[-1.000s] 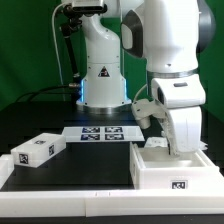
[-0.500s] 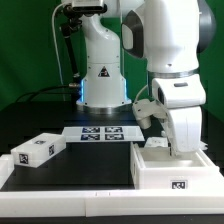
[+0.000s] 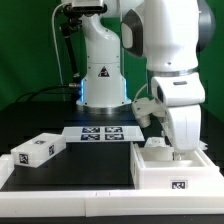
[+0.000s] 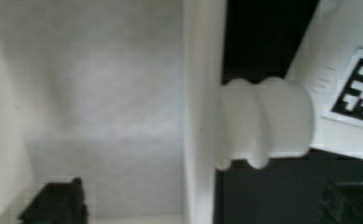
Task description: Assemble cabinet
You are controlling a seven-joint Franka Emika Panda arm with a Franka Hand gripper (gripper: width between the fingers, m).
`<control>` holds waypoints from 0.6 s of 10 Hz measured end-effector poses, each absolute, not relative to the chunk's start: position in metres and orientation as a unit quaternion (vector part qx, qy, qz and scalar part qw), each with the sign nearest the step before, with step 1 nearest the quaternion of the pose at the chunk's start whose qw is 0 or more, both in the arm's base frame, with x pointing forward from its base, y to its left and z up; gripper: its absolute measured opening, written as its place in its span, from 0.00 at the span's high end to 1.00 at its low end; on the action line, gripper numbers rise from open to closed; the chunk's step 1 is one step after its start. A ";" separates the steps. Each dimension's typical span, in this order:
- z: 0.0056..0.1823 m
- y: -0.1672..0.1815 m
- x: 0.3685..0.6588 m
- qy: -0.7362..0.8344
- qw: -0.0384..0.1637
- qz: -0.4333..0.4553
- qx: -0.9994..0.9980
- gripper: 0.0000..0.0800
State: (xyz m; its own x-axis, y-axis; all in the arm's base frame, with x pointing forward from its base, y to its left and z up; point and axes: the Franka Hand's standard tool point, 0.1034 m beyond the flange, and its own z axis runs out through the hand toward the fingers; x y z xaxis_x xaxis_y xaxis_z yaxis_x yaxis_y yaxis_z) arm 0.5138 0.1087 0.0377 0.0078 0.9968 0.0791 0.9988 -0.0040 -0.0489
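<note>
The cabinet (image 3: 158, 176) is a large white open box with a marker tag on its front, at the exterior view's lower right. My gripper (image 3: 174, 150) hangs over its far edge, fingertips hidden there. In the wrist view the gripper (image 4: 210, 200) is open. Its dark fingertips (image 4: 53, 200) stand wide apart on either side of a white cabinet wall (image 4: 199, 60), without touching it. A white ridged knob (image 4: 267, 120) sticks out beside that wall, next to a marker tag (image 4: 352, 85). A white tagged drawer block (image 3: 38, 150) lies at the exterior view's left.
The marker board (image 3: 100, 132) lies flat on the black table between the drawer block and the cabinet. The robot's white base (image 3: 102, 70) stands behind it, with a green wall at the back.
The hand has not moved. Only the gripper has opened.
</note>
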 end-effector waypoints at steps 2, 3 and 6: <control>0.054 0.107 0.505 -0.706 0.036 -0.011 -0.707 0.02; 0.066 0.107 0.497 -0.704 0.030 -0.011 -0.710 0.01; 0.071 0.110 0.460 -0.701 0.021 -0.015 -0.713 0.00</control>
State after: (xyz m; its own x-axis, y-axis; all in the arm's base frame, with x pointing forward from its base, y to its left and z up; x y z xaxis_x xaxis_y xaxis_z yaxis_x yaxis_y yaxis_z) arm 0.4597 0.1100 0.0710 0.0175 0.9986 0.0509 0.9998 -0.0170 -0.0099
